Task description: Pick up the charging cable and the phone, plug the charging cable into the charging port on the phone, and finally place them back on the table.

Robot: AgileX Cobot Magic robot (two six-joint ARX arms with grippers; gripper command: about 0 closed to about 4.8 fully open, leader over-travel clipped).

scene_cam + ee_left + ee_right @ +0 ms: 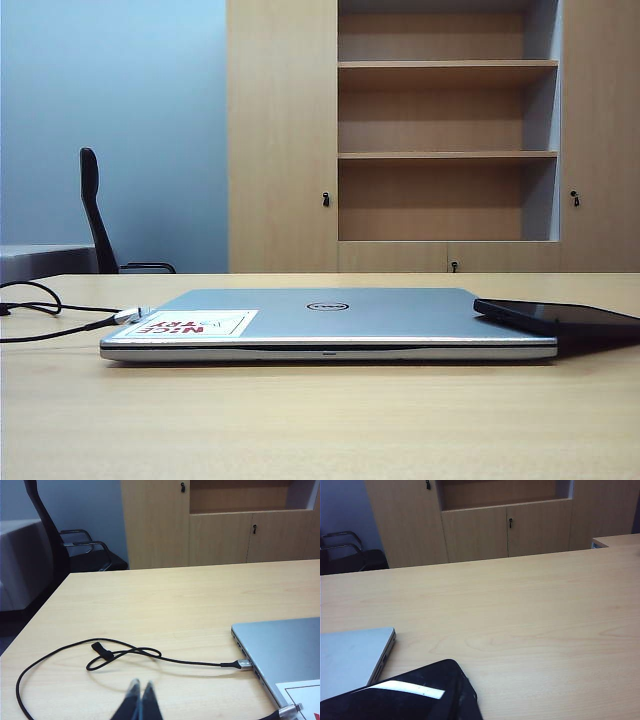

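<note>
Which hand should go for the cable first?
Left. The left hand, shut, sits just short of the charging cable on the table; the right wrist view shows only the phone and laptop.

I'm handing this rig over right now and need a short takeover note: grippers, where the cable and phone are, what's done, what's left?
Left gripper: shut, empty, above the table near the charging cable.
Right gripper: out of view, shut.
One cable plug is in the laptop; another metal end lies on its corner.
Phone: lies tilted on the laptop's right edge.
Done: nothing.
Left: pick up both, plug in, set down.
</note>
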